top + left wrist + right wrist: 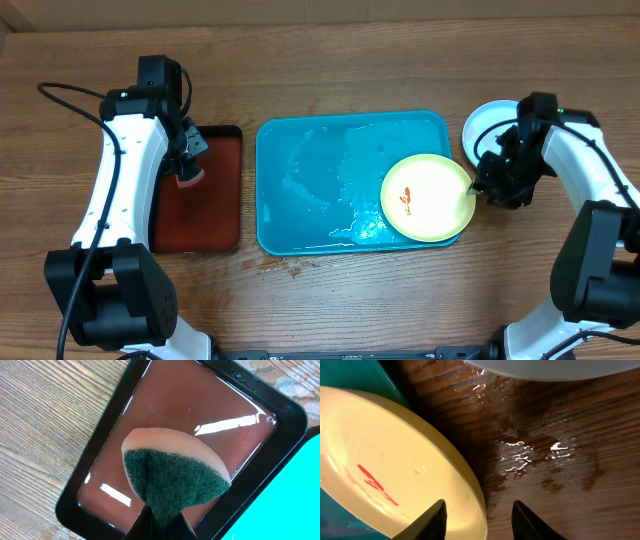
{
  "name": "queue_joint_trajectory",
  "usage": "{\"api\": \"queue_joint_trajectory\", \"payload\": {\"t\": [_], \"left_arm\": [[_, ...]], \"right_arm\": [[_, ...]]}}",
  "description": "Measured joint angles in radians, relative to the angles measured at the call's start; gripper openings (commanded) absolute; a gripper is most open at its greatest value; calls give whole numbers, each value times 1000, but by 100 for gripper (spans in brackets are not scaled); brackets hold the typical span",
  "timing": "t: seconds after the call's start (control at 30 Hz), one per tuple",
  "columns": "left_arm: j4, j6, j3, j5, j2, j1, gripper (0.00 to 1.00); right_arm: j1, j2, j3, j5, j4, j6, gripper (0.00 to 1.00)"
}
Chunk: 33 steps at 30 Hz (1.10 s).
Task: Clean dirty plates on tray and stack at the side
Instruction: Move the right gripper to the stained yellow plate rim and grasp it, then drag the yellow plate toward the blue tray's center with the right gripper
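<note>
Overhead, the red-smeared yellow-green plate (425, 198) lies at the blue tray's (300, 170) 4 o'clock corner. The right gripper (479, 512) stands spread astride its 3 o'clock rim. That arm half hides a light blue plate (485, 122) off the tray at 1 o'clock. The left gripper (159, 527) pinches a sponge (175, 475) above the dark red tray (200, 405).

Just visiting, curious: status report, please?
Left hand shut on green-and-pale sponge above the black-rimmed dark red tray. Right hand open, straddling rim of sauce-smeared yellow-green round plastic plate on bright blue tray. Nothing in the way.
</note>
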Motion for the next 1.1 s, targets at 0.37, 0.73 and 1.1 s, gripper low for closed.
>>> {"api": "queue_joint_trajectory", "payload": {"t": [0.37, 0.73, 1.1], "left_arm": [[0, 0, 0, 0, 0, 0, 4], [2, 0, 0, 25, 0, 0, 4], [10, 0, 0, 30, 0, 0, 4]], "right_arm": [[1, 0, -53, -56, 60, 1, 37], [31, 0, -126, -112, 179, 27, 4], [169, 0, -95, -145, 304, 30, 4]]}}
